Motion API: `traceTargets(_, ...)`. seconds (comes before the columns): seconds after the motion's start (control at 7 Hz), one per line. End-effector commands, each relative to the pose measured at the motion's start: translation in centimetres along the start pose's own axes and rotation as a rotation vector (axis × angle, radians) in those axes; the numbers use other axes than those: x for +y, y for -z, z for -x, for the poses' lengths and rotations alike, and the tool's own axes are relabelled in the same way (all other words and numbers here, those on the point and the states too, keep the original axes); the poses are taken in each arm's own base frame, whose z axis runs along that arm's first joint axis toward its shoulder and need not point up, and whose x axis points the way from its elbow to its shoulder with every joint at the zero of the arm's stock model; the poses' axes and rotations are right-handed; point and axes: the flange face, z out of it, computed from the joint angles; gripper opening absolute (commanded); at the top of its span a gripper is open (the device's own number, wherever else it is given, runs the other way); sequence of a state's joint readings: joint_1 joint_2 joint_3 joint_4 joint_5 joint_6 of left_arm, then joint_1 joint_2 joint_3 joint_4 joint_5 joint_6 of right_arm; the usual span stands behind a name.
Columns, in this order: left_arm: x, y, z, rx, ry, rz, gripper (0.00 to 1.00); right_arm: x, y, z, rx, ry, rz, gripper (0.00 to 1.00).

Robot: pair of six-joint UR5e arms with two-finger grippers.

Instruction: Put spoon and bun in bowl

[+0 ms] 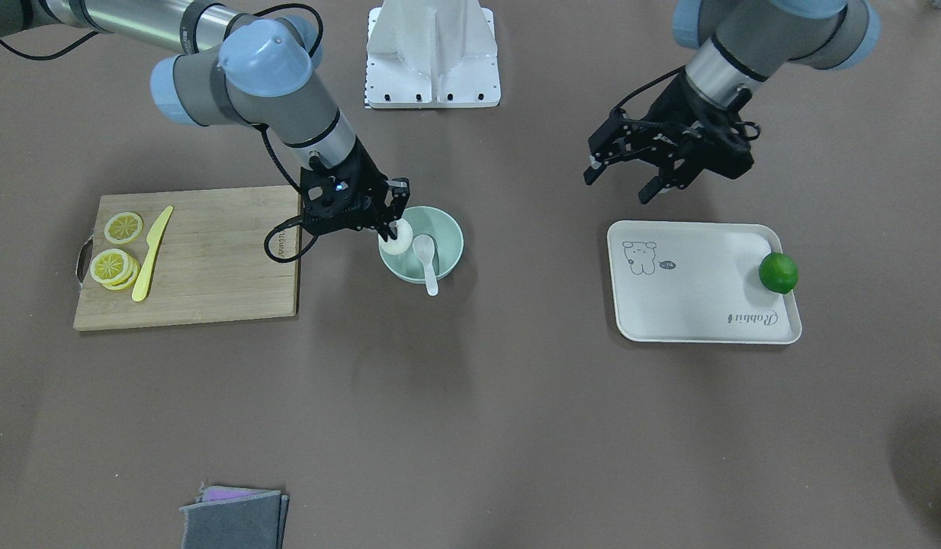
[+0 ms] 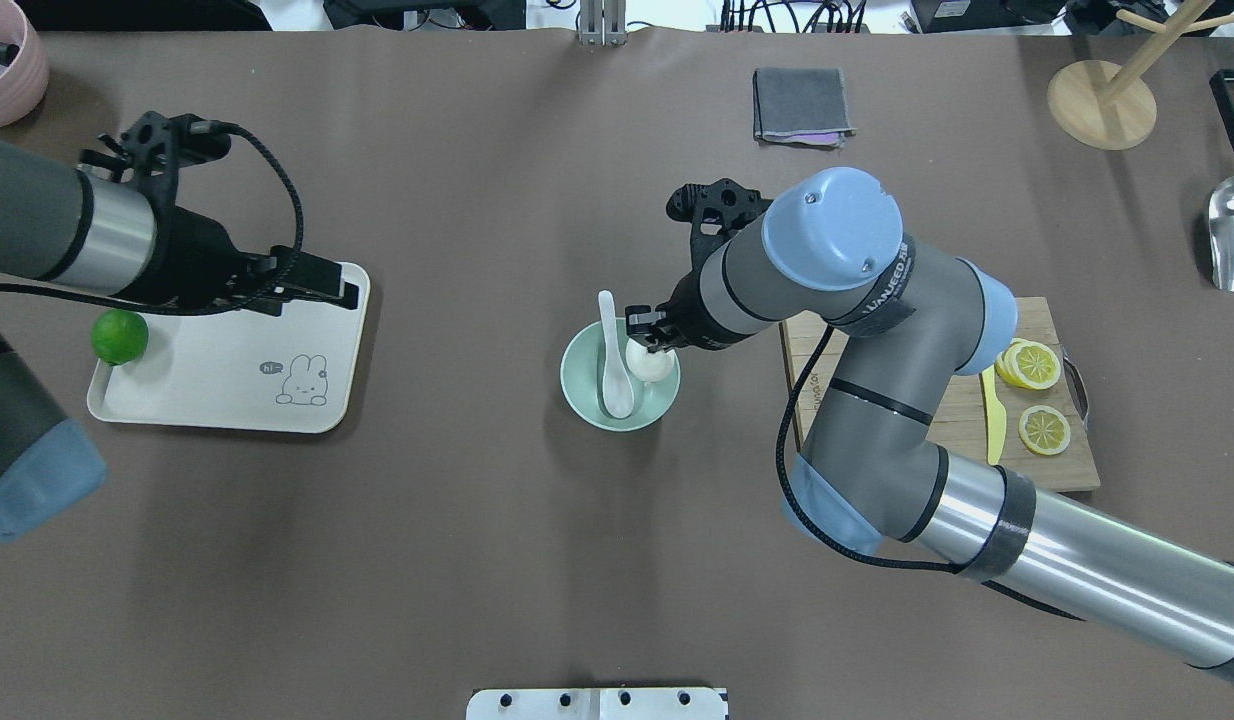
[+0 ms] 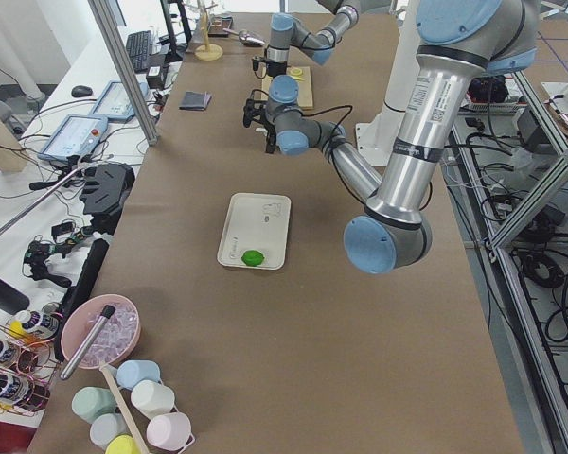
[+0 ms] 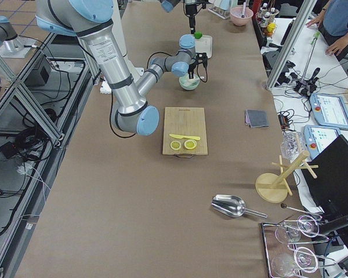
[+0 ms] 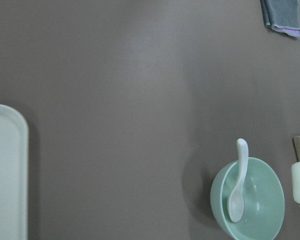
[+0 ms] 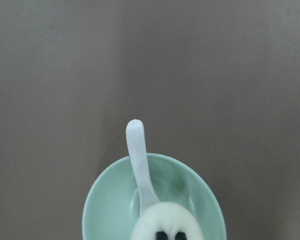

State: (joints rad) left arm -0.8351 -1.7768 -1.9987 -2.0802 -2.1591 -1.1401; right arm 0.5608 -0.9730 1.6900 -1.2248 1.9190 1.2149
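Bun, nearest the lens: pinched between the closed fingers of the right gripper just above the bowl, apparently for release beside the spoon already resting inside, handle over the rim; left gripper fingers spread, empty, moving near the tray.

Spoon: glossy white, glazed look; bowl: smooth mint-green, soft sheen; bun: matt white, doughy. Cutting board: pale wood, visible grain; knife: yellow plastic; tray: smooth off-white plastic. Cloth: grey fabric; table: matt brown covering.
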Motion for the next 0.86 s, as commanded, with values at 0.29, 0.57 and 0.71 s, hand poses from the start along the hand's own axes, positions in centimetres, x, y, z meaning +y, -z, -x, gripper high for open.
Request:
traceTargets(0.29,0.9,0.9,3.6,-0.047,0.041,0.005,0.99,1.7,0.1,0.6,-0.001,-0.031,-0.035,1.0)
traceTargets(0.57,1.0,1.2,5.4,-0.071,0.049,0.004,0.99,1.0,4.1,-6.9,0.017,-0.057,-0.019,1.0)
traceTargets(0.71,0.7,2.2,7.3,-0.095,0.074,-0.013,0.99,-1.2,7.2,-12.0,0.03,-0.043,-0.004,1.0)
